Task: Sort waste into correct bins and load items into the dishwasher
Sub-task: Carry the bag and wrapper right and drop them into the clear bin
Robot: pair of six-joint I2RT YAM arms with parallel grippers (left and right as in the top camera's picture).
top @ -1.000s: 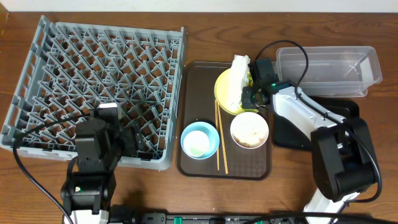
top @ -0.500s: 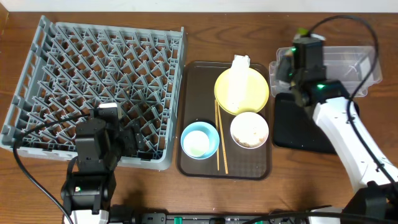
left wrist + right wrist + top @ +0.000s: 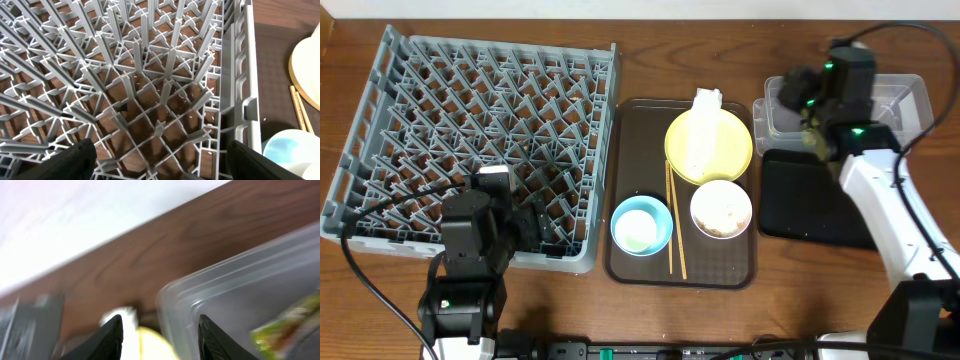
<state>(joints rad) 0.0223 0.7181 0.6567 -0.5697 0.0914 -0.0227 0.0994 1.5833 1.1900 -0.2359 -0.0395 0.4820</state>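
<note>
Two pincers gape released: our right gripper (image 3: 159, 332) hovers over the clear tub (image 3: 220, 275) at two o'clock, green-and-orange wrapper (image 3: 287, 322) inside it; our left gripper (image 3: 165, 167) hangs above the dish rack (image 3: 150, 75) at nine o'clock.

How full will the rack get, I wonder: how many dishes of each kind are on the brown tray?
Plates: 1 (yellow plate)
Bowls: 2 (light blue bowl, white bowl)
Cups: 1 (white cup)
Chopsticks: 2
Total: 6

Overhead top-down; wrists close: left on rack (image 3: 150, 85), right on tub (image 3: 240, 287).
</note>
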